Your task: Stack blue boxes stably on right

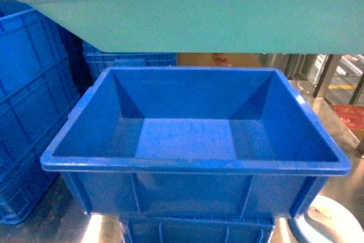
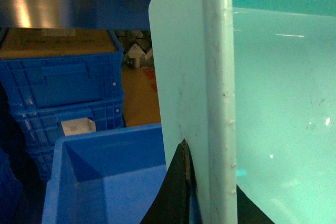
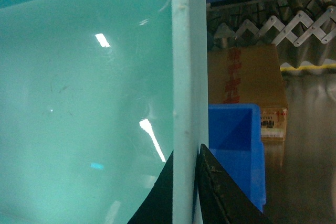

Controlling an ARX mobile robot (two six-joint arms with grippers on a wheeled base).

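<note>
The light turquoise tub (image 1: 216, 21) hangs in the air across the top of the head view, above the royal-blue crate (image 1: 196, 166), which stands open and empty below it. In the left wrist view my left gripper (image 2: 210, 192) is shut on the tub's left rim (image 2: 218, 77), one black finger (image 2: 170, 192) outside the wall. My right gripper (image 3: 184, 192) is shut on the tub's right rim (image 3: 188, 51), with a black finger (image 3: 220, 192) outside. The crate (image 2: 105, 177) shows beneath both wrists (image 3: 236, 150). Neither gripper shows in the head view.
Ribbed blue crates (image 1: 28, 101) are stacked at the left and more (image 2: 63, 87) behind. A brown cardboard box with red print (image 3: 247, 87) stands behind the crate on the right. A white round object (image 1: 335, 220) lies at the lower right. Another blue crate (image 1: 193, 231) sits beneath the royal-blue one.
</note>
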